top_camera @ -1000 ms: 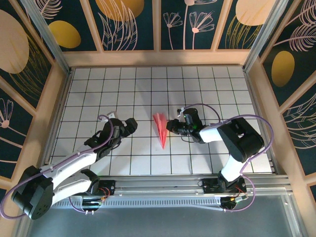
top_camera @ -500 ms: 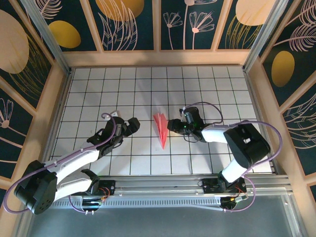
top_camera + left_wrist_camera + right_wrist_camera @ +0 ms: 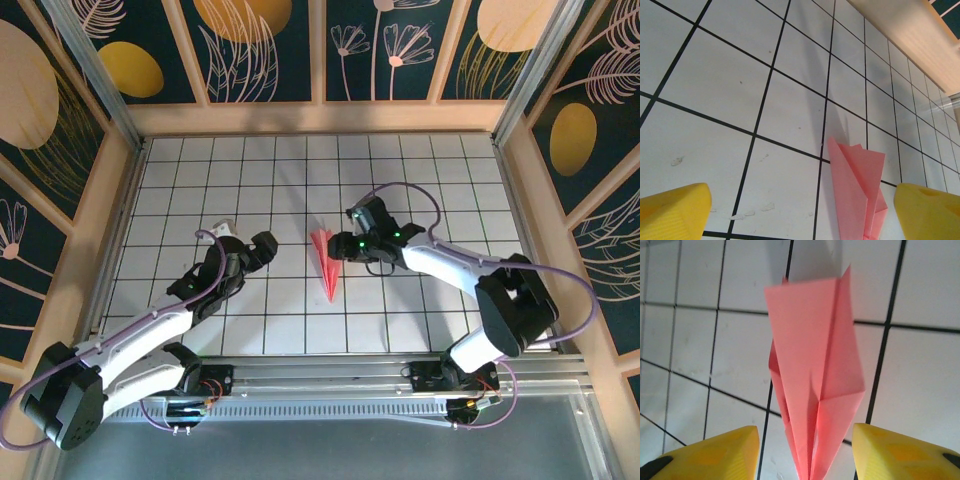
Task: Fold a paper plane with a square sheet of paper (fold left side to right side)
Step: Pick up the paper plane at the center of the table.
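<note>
Top external view, near edge first: I find the left gripper (image 3: 262, 247) over the tiled table (image 3: 200, 170) left of centre, its jaws wide apart with nothing between them and open tiles on every side. Right wrist view: the right gripper (image 3: 807, 452) has its yellow fingers (image 3: 715, 450) parted either side of the paper plane (image 3: 815, 370), a gap at each flank. The plane is thin pink-red paper, a narrow creased dart at mid-table, nose toward the near edge. Beyond it, white gridded tiles run to the wooden far wall (image 3: 320, 118).
</note>
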You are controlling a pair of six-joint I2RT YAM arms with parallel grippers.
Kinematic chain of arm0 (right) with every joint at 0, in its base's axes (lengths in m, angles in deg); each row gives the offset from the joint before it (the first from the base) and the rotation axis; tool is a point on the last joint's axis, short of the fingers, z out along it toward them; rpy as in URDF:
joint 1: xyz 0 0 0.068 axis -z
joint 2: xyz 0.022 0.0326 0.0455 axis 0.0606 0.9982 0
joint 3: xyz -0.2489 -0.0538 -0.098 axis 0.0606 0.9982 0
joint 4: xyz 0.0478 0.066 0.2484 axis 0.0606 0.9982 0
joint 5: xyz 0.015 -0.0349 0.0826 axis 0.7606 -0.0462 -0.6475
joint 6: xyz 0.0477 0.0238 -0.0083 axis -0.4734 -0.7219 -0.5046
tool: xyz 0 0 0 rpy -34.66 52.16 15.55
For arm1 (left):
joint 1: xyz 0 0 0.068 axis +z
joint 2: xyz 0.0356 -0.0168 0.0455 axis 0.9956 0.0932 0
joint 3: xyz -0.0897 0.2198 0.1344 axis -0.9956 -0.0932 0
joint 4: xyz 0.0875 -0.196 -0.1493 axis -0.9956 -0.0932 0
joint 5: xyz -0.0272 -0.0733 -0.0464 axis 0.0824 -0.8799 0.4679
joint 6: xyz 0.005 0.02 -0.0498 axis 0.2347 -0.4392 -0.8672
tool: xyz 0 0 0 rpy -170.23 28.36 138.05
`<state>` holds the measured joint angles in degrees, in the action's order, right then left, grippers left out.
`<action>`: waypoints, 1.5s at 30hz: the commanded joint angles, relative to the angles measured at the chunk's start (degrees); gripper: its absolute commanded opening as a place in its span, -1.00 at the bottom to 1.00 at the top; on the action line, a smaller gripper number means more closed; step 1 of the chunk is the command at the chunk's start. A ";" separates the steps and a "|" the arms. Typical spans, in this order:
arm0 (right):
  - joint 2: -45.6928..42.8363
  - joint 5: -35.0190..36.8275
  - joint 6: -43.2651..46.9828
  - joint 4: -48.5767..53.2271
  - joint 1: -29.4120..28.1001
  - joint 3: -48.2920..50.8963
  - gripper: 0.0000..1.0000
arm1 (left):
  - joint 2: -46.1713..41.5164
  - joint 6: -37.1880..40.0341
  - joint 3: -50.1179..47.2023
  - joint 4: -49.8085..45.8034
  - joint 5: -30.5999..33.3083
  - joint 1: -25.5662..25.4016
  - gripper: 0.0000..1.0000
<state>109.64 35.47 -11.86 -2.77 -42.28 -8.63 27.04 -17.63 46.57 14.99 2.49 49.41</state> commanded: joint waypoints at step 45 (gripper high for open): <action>15.06 3.16 -3.25 9.14 -5.63 -9.02 -0.54 | -1.90 1.68 -1.52 -1.72 2.39 0.27 0.89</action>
<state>123.54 36.35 -13.76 4.40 -47.09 -15.60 25.66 -16.80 45.76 13.92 3.37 49.41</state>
